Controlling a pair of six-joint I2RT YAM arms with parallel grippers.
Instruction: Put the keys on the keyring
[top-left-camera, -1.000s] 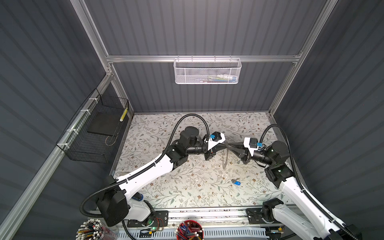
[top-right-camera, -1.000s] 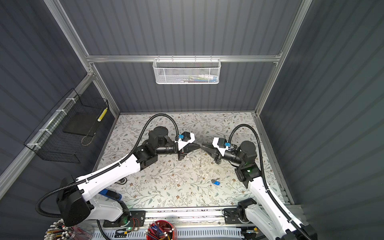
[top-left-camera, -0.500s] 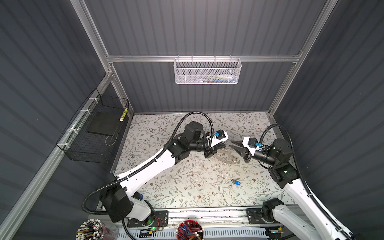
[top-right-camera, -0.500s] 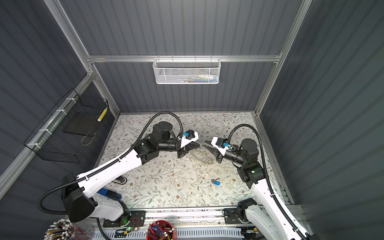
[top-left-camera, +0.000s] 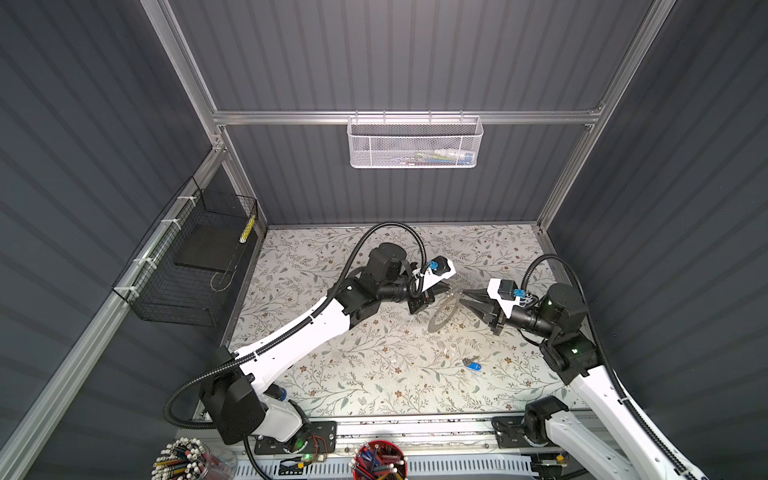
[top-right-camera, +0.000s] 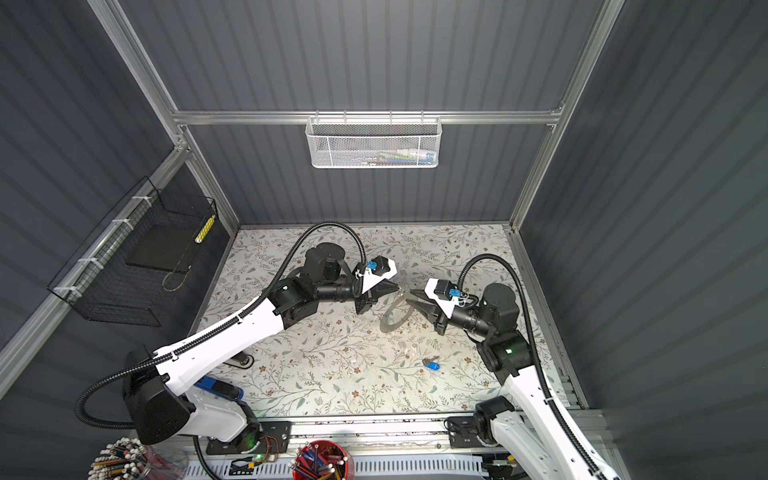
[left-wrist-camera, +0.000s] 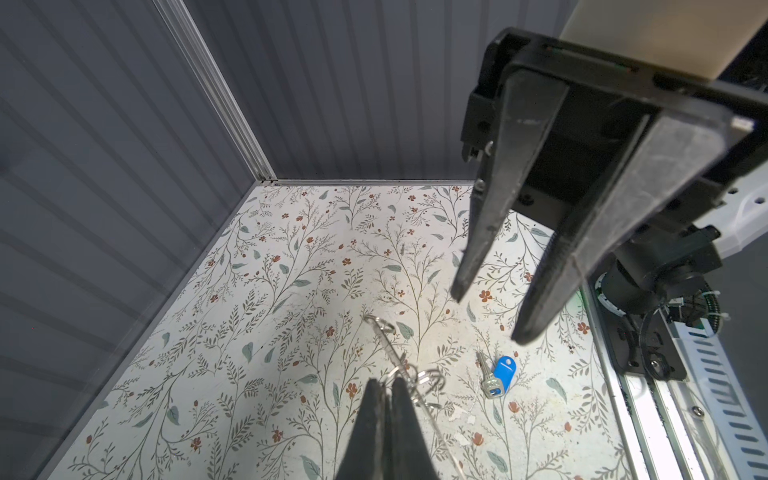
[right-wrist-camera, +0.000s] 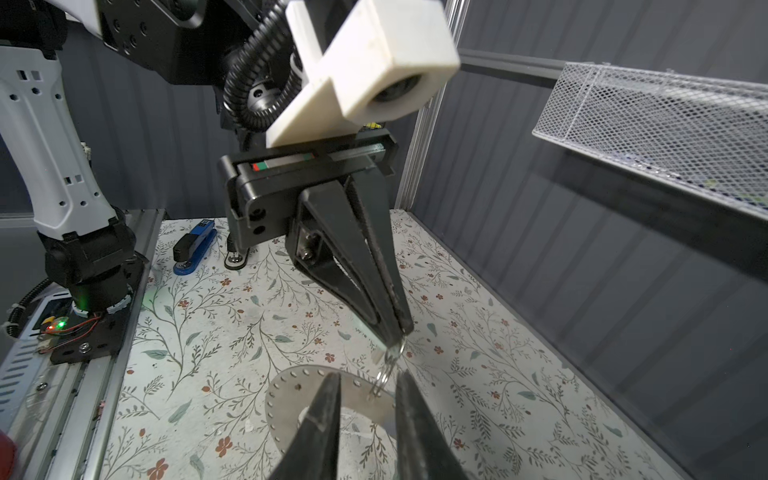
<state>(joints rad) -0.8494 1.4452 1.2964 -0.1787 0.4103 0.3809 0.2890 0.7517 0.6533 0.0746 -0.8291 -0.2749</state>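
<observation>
table (top-left-camera: 332, 374) is mostly bare, and both arms meet in the air over the middle of it. left gripper (right-wrist-camera: 398, 334): fingers pressed together, pinching metal. right gripper (right-wrist-camera: 368, 376): faces it tip to tip, fingers a narrow gap apart, holding nothing. keyring (right-wrist-camera: 291, 392) hangs below the left fingertips, tilted, and its flat band lines up with the right gap just past those tips. Can't tell if they touch, or if the lower edge rests on the table. blue-tag key (left-wrist-camera: 498, 376) lies flat on the table, well apart from both sets of fingertips, towards the arm bases. mint-tag key: can't pick it out. small split rings (right-wrist-camera: 386, 370) are what the left fingertips actually pinch, and the keyring dangles off them. My read is that the right is about to take the band to steady it. To do it well, come in square to the flat face, not the thin edge. Land on the band just beside the split rings, not on them. Close slowly, because a dangling ring will swing if nudged. Left shouldn't let go until the right grip is firm.
</observation>
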